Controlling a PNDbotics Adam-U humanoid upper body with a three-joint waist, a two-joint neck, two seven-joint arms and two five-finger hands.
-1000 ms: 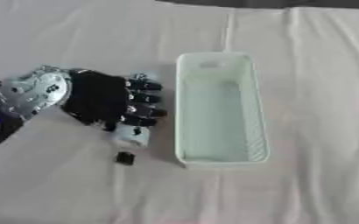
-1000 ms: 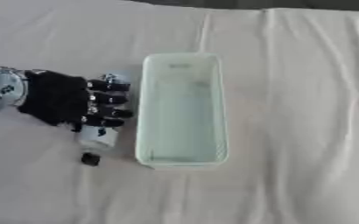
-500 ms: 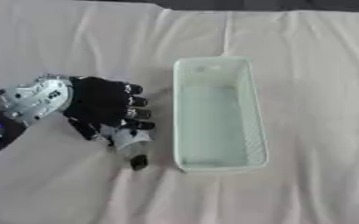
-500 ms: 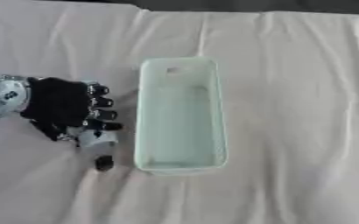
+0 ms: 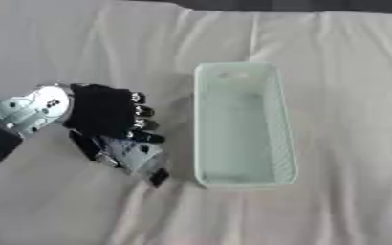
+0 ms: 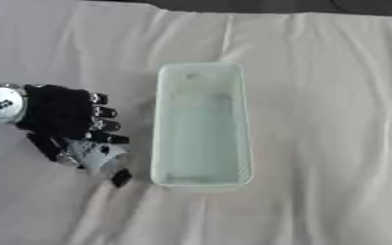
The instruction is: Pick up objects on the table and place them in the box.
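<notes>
Just left of the box (image 5: 245,124), the left hand (image 5: 105,115) now has its fingers curled round a small white-and-black object (image 5: 142,160), apparently not yet raised off the cloth (image 5: 350,72), ready to carry over.

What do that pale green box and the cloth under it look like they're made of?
The box looks like moulded plastic: pale mint, slightly translucent, with a smooth rounded rim and what seem finely ribbed walls. The table cover looks like woven fabric, off-white and matte, since it lies in soft creases and folds. Neither can be told for certain by sight alone.
</notes>
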